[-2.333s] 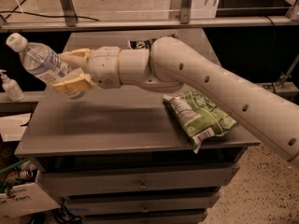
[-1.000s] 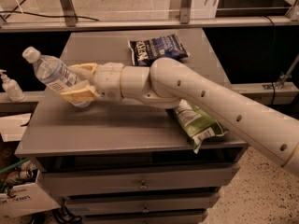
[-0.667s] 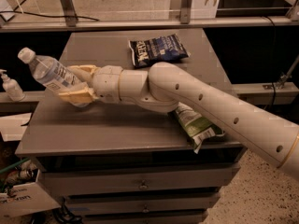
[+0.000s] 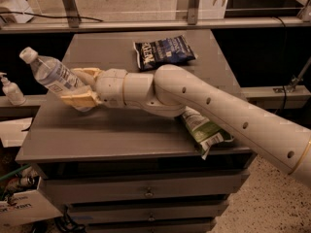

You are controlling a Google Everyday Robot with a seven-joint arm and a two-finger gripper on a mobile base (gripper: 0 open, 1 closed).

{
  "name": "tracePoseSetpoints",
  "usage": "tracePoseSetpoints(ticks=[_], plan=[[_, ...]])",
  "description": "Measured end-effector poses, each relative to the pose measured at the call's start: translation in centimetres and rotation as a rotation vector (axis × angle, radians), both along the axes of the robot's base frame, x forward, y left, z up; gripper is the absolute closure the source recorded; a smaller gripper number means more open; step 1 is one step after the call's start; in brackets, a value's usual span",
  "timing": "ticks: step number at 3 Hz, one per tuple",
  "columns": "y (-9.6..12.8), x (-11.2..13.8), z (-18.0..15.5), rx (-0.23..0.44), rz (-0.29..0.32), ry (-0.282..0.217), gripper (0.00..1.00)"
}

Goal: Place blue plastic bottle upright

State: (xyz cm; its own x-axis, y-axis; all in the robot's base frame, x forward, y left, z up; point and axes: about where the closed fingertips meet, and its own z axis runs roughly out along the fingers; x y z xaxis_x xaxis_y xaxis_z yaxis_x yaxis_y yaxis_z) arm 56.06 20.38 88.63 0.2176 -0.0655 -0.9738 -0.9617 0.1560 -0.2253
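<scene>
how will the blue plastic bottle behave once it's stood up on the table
Probably tippy: the blue plastic bottle is tall and narrow, and the tool holds it tilted above the table near its edge. Likely light, being clear plastic. If it falls, its round body could roll.

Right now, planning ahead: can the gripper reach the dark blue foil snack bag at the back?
Probably not yet: the gripper, at the left of the table, is shut on the clear plastic bottle; the dark blue bag lies unobstructed.
</scene>
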Motion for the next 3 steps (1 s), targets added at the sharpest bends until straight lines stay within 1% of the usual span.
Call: tracePoseSetpoints(ticks=[1,2,3], plan=[[0.8,0.1,2.1,0.066,0.006,-0.034,1.00],[2.2,-0.3,6.0,0.157,0.039,-0.099,1.00],[3.4,-1.0,9.4,0.207,0.074,-0.165,1.00]])
